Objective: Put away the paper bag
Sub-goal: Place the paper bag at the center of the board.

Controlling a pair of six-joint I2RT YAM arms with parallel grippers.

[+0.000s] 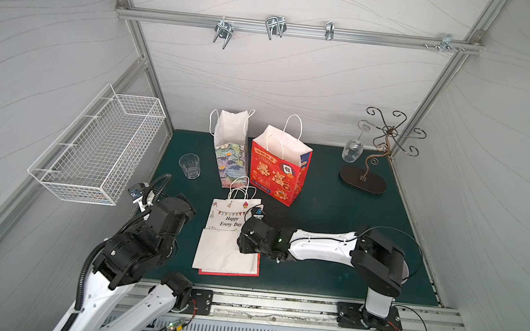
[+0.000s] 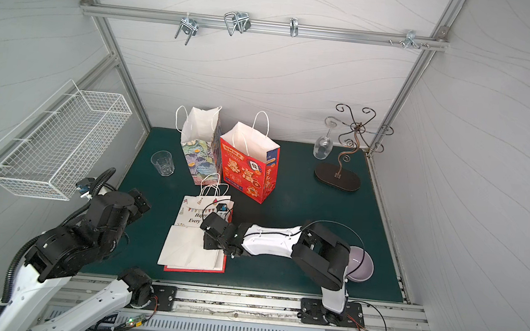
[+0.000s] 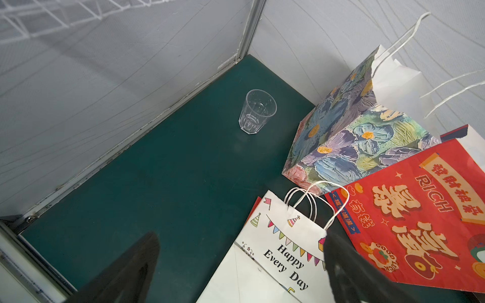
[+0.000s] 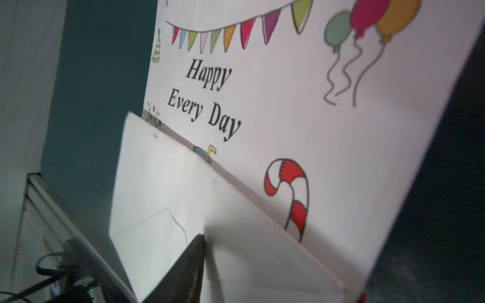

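Observation:
A white paper bag (image 1: 225, 239) printed "Happy Every Day" lies flat on the green mat (image 1: 319, 212), on top of a flat red bag (image 1: 228, 273). My right gripper (image 1: 242, 238) hovers over the white bag's right edge. In the right wrist view only one of its fingers (image 4: 189, 262) shows, off to the side above the folded bottom flap, and the paper hides the rest. Nothing is clamped. My left gripper (image 3: 241, 236) stands open and empty just left of that bag (image 3: 283, 251). Behind stand a floral bag (image 1: 229, 156) and a red bag (image 1: 277, 174), both upright with handles up.
A clear tumbler (image 1: 190, 165) stands at the back left of the mat. A white wire basket (image 1: 97, 148) hangs on the left wall, and metal hooks (image 1: 224, 31) hang on the rear rail. A wine glass (image 1: 352, 150) hangs from a stand (image 1: 364, 180) at the back right. A purple bowl (image 2: 360, 263) lies behind the right arm.

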